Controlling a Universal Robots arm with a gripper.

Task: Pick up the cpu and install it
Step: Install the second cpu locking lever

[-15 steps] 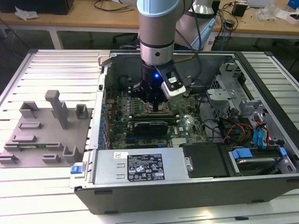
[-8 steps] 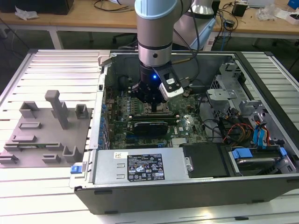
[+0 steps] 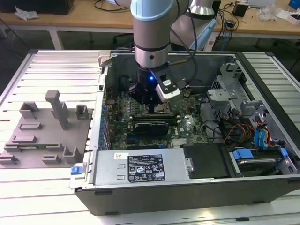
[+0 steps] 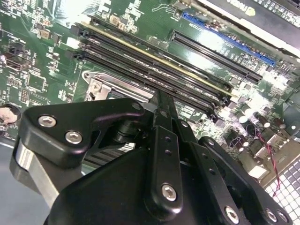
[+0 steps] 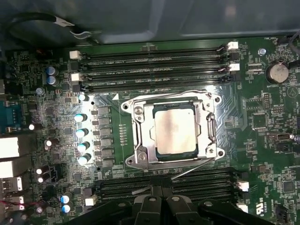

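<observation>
Silvery cpu (image 5: 175,131) sits flat in the socket frame (image 5: 140,133) on the motherboard (image 5: 262,117); gripper (image 3: 152,101) hovers right above; fingers closed together, holding nothing.

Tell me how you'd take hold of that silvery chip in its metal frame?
Probably from straight above, by two opposite edges. The chip lies flat, sunk inside the metal frame, so its top is the only open face and the sides are fenced in.
</observation>
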